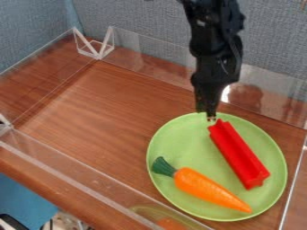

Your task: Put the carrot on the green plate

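Observation:
The orange carrot point(209, 189) with its dark green top lies on the near part of the light-green plate point(173, 144), pointing toward the right front. A red rectangular bar point(240, 153) lies on the plate's right half. My black gripper point(211, 115) hangs tip-down over the plate's far rim, just beyond the bar's far end. Its fingers are drawn together into one narrow tip, shut with nothing between them. The carrot is well apart from the gripper, on the opposite side of the plate.
The plate rests on a wooden tabletop point(84, 108) enclosed by clear acrylic walls point(72, 171). A small clear triangular stand point(93, 42) sits at the far left corner. A blue-grey fabric backdrop rises behind the table.

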You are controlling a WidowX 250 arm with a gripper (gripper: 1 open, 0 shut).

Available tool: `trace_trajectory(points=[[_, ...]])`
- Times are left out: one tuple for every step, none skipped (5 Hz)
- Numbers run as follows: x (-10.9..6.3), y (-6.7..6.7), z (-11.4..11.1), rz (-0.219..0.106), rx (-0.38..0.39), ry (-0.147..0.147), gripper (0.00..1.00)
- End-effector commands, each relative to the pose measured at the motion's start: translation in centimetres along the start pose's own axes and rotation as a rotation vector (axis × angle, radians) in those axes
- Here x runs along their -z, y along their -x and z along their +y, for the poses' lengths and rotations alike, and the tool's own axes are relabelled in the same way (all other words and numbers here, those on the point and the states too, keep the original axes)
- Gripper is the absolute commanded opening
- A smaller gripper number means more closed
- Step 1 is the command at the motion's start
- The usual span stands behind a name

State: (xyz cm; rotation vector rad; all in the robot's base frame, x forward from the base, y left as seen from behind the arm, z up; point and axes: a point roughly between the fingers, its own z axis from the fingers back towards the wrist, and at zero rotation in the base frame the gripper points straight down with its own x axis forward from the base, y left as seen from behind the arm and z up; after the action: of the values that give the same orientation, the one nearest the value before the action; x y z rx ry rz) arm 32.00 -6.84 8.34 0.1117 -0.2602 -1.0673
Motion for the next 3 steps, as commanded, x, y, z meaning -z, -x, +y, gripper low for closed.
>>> trace_trajectory(points=[[-1.1,-0.8,1.2,-0.029,-0.004,-0.04,1.0],[-1.5,-1.0,1.3,-0.024,0.005,-0.048,1.0],[-3.6,-1.4,1.5,-0.012,0.015,-0.083,1.0]])
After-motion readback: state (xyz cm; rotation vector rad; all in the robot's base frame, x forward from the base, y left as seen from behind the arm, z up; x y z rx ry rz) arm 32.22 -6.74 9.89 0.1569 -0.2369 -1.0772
